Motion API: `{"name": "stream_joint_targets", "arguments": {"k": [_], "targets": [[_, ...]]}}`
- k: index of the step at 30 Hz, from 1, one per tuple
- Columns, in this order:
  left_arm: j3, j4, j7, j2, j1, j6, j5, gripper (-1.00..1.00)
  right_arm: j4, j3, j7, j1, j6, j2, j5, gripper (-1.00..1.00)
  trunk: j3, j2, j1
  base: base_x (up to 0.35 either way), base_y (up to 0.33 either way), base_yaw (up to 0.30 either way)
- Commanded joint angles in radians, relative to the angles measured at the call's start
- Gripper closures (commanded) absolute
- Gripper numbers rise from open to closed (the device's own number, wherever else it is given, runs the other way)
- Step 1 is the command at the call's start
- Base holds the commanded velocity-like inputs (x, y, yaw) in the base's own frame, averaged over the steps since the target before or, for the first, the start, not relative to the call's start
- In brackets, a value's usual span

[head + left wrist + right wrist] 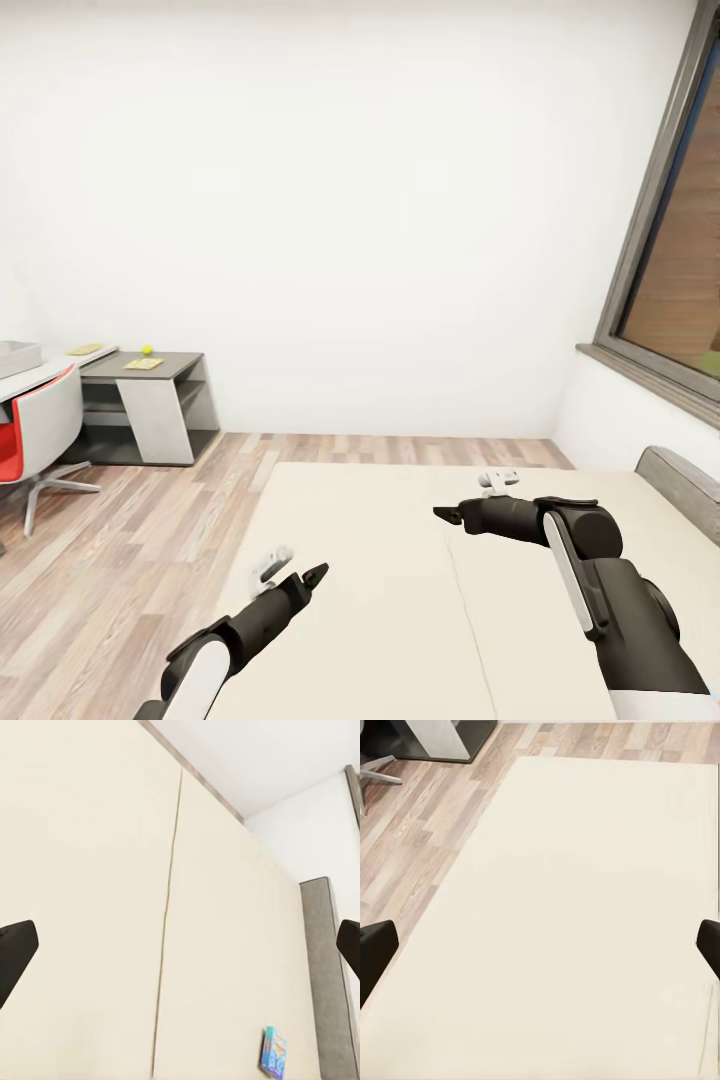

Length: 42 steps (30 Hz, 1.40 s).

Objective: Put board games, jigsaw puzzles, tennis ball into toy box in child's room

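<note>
We're parked at the low wide bed with the beige mattress (pixel 380 560), both arms hanging over it. The black left gripper (pixel 180 945) has its jaws spread wide with nothing between them, and the black right gripper (pixel 540 945) is just as wide open and empty.

Ahead of the left gripper, near the grey headboard (pixel 326 967), lies a small blue flat board game box (pixel 274 1051). Its long axis runs roughly along the headboard edge, but it's partly cut off at the picture edge and the lettering is too small for us to read.

Far off beyond the left gripper, across the wood-plank floor (pixel 130 530), stands the L-shaped desk with a dark grey wing (pixel 175 365). On that wing sit a tiny yellow-green tennis ball (pixel 147 350) and a thin flat yellowish puzzle square (pixel 143 364); another yellowish flat square (pixel 84 349) lies on the light part. The pale grey bin (pixel 15 357) is cropped at the edge. A red-and-white swivel chair (pixel 40 440) sits at the desk; white walls, big window (pixel 680 260) beyond the right gripper.
</note>
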Motion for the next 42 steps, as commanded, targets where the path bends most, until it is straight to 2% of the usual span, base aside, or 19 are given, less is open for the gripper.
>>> {"name": "stream_joint_targets", "arguments": {"k": [1, 42], "targets": [[0.000, -0.001, 0.009, 0.000, 0.000, 0.003, 0.011, -1.00, 0.000, -0.001, 0.006, 0.000, 0.004, 0.000, 0.005, -1.00, 0.000, -0.001, 0.000, 0.000, -0.136, 0.000], [0.000, -0.001, 0.009, -0.001, 0.000, 0.003, 0.011, -1.00, 0.000, -0.002, 0.006, 0.000, 0.004, -0.001, 0.005, -1.00, 0.000, -0.001, 0.000, 0.000, -0.135, 0.000]]}}
